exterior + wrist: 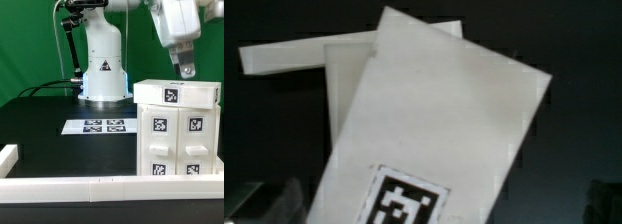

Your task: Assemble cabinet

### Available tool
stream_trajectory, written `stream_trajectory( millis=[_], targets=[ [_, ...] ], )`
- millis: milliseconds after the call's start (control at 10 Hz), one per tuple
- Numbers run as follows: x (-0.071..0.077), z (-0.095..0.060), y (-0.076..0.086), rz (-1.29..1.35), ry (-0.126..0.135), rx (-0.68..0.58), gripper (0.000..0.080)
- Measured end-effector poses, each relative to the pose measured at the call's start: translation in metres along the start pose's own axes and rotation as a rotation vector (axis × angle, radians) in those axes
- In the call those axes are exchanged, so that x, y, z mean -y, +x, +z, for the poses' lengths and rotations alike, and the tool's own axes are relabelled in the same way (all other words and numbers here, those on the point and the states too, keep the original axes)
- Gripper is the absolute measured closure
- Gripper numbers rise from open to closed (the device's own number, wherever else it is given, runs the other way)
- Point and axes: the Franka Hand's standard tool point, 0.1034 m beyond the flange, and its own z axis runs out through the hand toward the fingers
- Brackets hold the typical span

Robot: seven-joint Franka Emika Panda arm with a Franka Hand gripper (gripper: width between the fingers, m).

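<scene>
Cabinet [178, 130]: white tagged body, near side of the table at the exterior view's right, top panel askew, not yet seated.
Border rail [100, 184]: along the near edge.
Marker board [100, 126]: centre, flat.
Gripper [186, 67]: just above the top panel; open.
Step, judged: seating or releasing the top panel; next calls for turning the open gripper above it.

One white plastic box-shaped cabinet [178, 130] stands on the black table, showing five square black-and-white tags on its faces in the exterior view. One thin flat white marker board [100, 126] lies nearby carrying four tags. One long low white border rail [80, 184] runs along the table's near edge, and one white robot arm base [103, 62] stands behind.
</scene>
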Motion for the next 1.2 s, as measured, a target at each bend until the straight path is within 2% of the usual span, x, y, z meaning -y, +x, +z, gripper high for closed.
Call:
stream_trajectory(
  millis=[200,400,600,800,900,1000,1100,1200],
  targets=[
    [0.0081,-0.0076,-0.0046,-0.013,0.017,0.006,0.0003],
    [0.0063,-0.0049,-0.0035,-0.056,0.012,0.003,0.0003],
    [0.0048,-0.0022,-0.0027,-0.259,0.005,0.0,0.0003],
    [0.001,-0.0019,-0.0041,-0.537,-0.041,0.02,0.0003],
    [0.0012,-0.0009,-0.0069,-0.607,-0.048,0.022,0.0003],
    [-0.0002,-0.0005,-0.0066,-0.777,-0.069,0.023,0.0003],
    [-0.0017,-0.0005,-0.0069,-0.937,-0.106,0.032,0.0003],
    [-0.0007,-0.001,-0.0081,-1.032,-0.118,0.032,0.0003]
  ],
)
